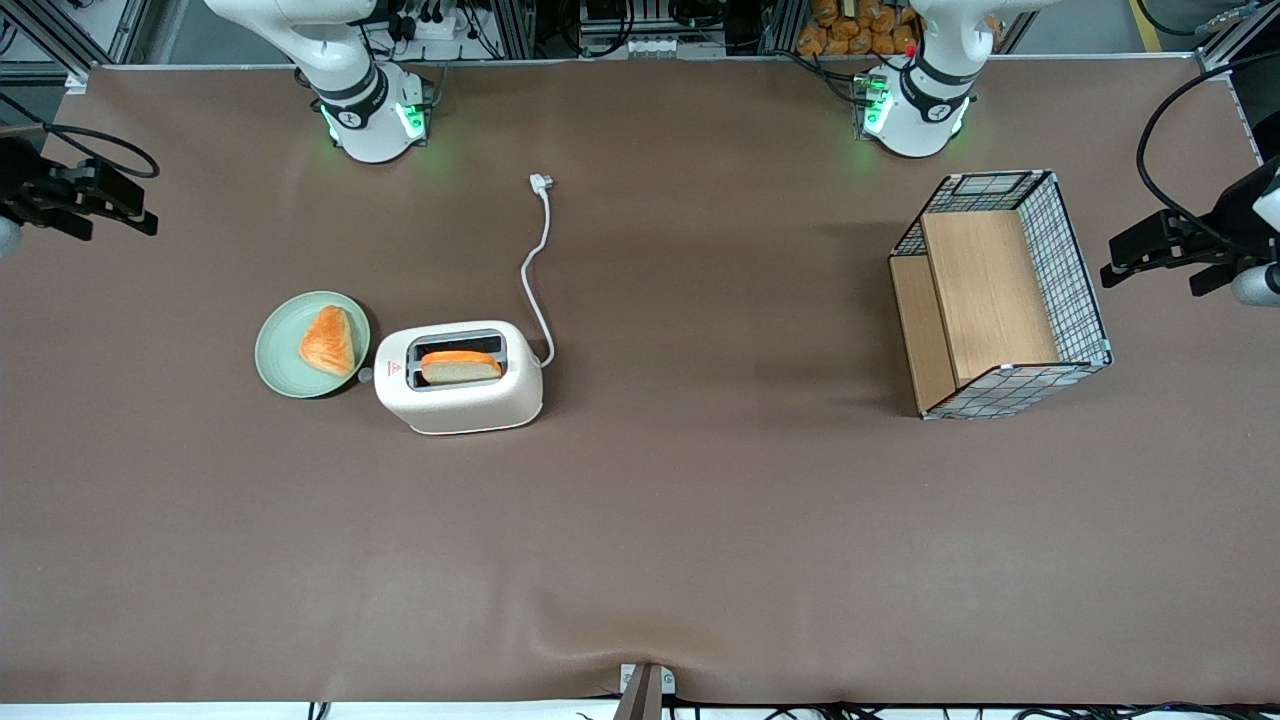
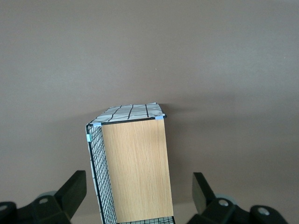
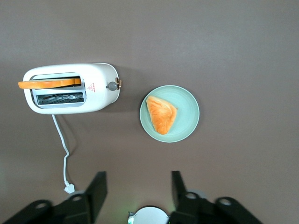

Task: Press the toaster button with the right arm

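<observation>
The right arm (image 1: pixel 352 85) is glossy white with rounded joints, and a black band rings it above its base near the top edge of the front frame. Two green lights glow on that base. Its pincer (image 1: pixel 140 205) hangs over the working arm's end of the desk (image 1: pixel 640 520), matt black and angular, on a silver-grey wrist. A thin black cable (image 1: pixel 110 148) loops above it. In the right wrist view the pincer (image 3: pixel 138 189) shows two flat, slim black fingers (image 3: pixel 97 192) set well apart, each on a black block with a round grey bolt head.
</observation>
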Controlling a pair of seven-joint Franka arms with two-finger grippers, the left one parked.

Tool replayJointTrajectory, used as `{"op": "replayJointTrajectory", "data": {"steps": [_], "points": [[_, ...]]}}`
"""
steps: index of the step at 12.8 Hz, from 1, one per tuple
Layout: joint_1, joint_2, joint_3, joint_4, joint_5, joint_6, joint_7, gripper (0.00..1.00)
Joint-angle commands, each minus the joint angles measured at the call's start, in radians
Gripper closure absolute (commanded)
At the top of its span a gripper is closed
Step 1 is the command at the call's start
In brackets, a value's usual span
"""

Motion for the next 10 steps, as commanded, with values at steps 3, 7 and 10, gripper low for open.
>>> {"op": "replayJointTrajectory", "data": {"steps": [3, 7, 10], "points": [[-0.003, -0.003, 0.006, 0.012, 0.013, -0.028, 0.005, 1.00], [-0.011, -0.002, 0.003, 0.009, 0.053, -0.022, 0.001, 1.00], [-0.016, 0.020, 0.001, -0.017, 0.103, -0.009, -0.005, 1.00]]}}
